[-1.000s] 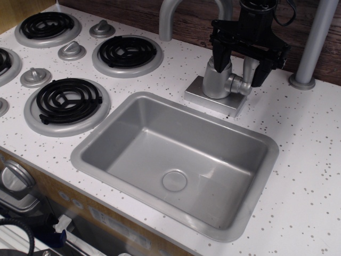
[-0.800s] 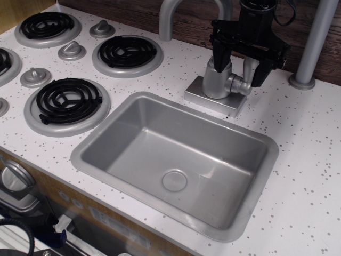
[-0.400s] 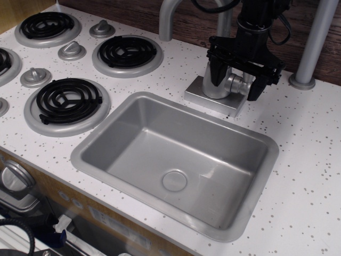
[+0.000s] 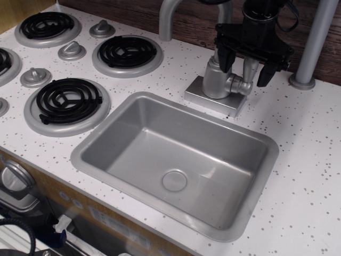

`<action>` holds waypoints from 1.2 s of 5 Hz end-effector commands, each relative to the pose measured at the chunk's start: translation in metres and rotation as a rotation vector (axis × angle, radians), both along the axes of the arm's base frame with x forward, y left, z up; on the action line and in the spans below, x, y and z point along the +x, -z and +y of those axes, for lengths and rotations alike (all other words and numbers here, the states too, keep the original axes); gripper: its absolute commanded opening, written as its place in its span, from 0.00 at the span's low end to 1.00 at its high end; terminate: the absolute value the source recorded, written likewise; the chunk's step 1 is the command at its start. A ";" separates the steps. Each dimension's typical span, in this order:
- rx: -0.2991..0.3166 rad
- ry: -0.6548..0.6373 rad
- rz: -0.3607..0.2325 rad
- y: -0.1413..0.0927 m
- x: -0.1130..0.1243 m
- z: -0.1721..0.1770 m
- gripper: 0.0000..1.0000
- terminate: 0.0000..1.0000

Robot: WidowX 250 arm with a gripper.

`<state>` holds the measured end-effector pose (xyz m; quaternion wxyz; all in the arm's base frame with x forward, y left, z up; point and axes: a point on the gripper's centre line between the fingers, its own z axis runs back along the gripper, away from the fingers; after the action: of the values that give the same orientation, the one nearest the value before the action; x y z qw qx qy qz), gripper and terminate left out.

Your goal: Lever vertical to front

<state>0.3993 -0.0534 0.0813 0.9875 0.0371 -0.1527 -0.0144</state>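
While your gripper (image 4: 246, 65) is hanging over the faucet base (image 4: 216, 79), its black fingers (image 4: 226, 57) are standing spread apart, one on each side of the lever (image 4: 249, 68), and neither one is pressing on it. The lever is standing upright from its round knuckle (image 4: 243, 85) on the right side of the base, with its top hidden behind the gripper body. You are seeing the base sitting on a square plate at the back rim of the sink (image 4: 154, 104), with the grey pole (image 4: 314, 45) rising well off to the right.
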 end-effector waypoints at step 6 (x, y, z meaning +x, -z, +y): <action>-0.020 0.016 -0.156 -0.026 0.029 0.000 0.00 0.00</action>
<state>0.4182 -0.0537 0.0847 0.9799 0.0316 -0.1968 -0.0076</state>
